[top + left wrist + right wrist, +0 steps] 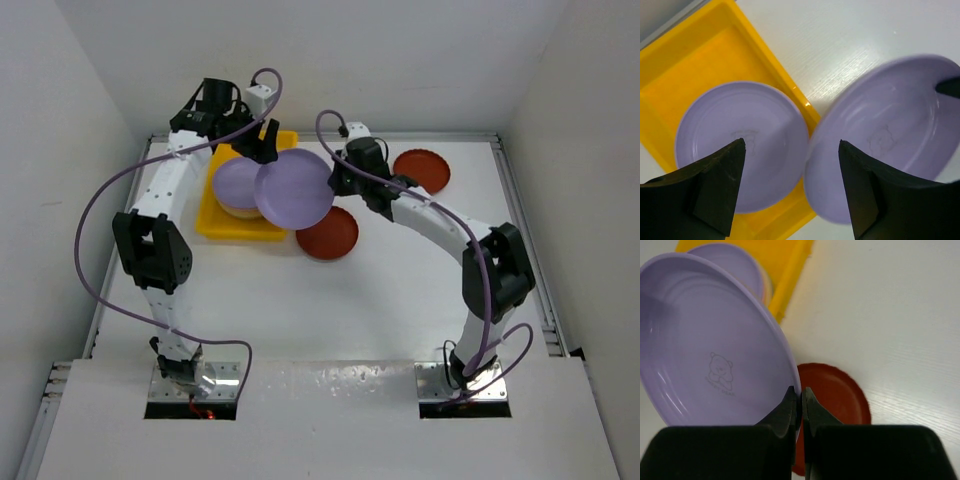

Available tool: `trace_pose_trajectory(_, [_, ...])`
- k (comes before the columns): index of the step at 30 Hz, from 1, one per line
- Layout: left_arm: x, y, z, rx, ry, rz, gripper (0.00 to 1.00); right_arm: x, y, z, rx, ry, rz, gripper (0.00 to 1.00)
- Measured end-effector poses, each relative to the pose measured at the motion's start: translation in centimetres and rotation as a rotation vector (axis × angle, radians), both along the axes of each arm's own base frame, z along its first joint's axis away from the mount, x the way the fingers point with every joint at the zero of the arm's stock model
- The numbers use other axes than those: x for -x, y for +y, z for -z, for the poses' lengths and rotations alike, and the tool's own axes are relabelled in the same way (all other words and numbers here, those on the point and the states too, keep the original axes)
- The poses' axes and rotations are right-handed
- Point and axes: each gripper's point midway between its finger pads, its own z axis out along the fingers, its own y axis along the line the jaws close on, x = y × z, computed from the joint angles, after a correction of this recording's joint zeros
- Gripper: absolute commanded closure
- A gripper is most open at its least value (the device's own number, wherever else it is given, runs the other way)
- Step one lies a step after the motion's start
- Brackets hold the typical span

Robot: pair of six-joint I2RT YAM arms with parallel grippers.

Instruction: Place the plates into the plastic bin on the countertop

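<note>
lilac plate (715, 350) in right end effector (801, 395)

The lilac plate (705, 340) pinched in my right gripper (801, 391) is smooth, shiny plastic. The yellow bin (675, 65) is smooth plastic too. The dark red plate (840, 400) looks matt. The white countertop (900, 315) shows faint fine lines. My fingers (782, 415) are dull black.

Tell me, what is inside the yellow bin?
A lilac plate lies in the yellow bin. A pale rim peeks out beneath it; how many plates are stacked underneath is covered.
</note>
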Motion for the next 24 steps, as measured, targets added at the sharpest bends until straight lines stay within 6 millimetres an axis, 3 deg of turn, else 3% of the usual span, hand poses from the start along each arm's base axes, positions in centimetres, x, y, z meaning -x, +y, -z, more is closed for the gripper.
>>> trace_pose_trajectory(2, [-0.1,0.5,0.3,-0.017,0.002,-0.018,0.27,0.7,1.5,0.1,-0.017,0.015,-0.057,1.0])
trace_pose_trajectory(6, [0.2,1.7,1.9,-0.047,0.038,-0.049,0.43,0.7,2.5,-0.8,-0.062,0.006,-0.104,1.0])
trace_pose_trajectory(9, [0.6,1.8,2.9,-0.055,0.068,-0.053,0.66,0.6,3.0,-1.3,-0.096,0.0,-0.125,1.0])
trace_pose_trajectory(10, [0.8,1.8,3.0,-0.053,0.077,-0.054,0.81,0.7,3.1,-1.3,-0.103,0.001,-0.128,1.0])
trace_pose_trajectory(12, [0.9,1.6,3.0,-0.051,0.081,-0.05,0.97,0.6,3.3,-1.5,-0.118,0.0,-0.129,1.0])
trace_pose_trajectory(15, [1.4,1.3,3.0,-0.039,0.095,-0.032,1.0,0.5,3.2,-1.3,-0.122,0.004,-0.127,0.99])
trace_pose_trajectory(16, [1.5,1.3,3.0,-0.037,0.098,-0.03,1.0,0.4,3.1,-1.1,-0.121,0.009,-0.124,0.92])
trace_pose_trajectory(17, [1.5,1.3,3.0,-0.034,0.102,-0.028,1.0,0.3,3.1,-0.9,-0.123,0.013,-0.123,0.66])
trace_pose_trajectory(19, [1.7,1.6,3.1,-0.029,0.114,-0.038,1.0,0.2,3.3,-0.8,-0.146,0.021,-0.113,0.4])
trace_pose_trajectory(20, [1.6,1.9,3.1,-0.023,0.119,-0.05,1.0,0.1,3.4,-0.9,-0.155,0.017,-0.111,0.22])
trace_pose_trajectory(23, [0.5,3.9,2.5,0.004,0.118,-0.116,1.0,0.0,3.5,-1.1,-0.176,0.018,-0.1,0.06])
trace_pose_trajectory(24, [-0.2,5.0,2.0,0.018,0.111,-0.154,1.0,-0.1,3.4,-1.1,-0.179,0.022,-0.092,0.06])
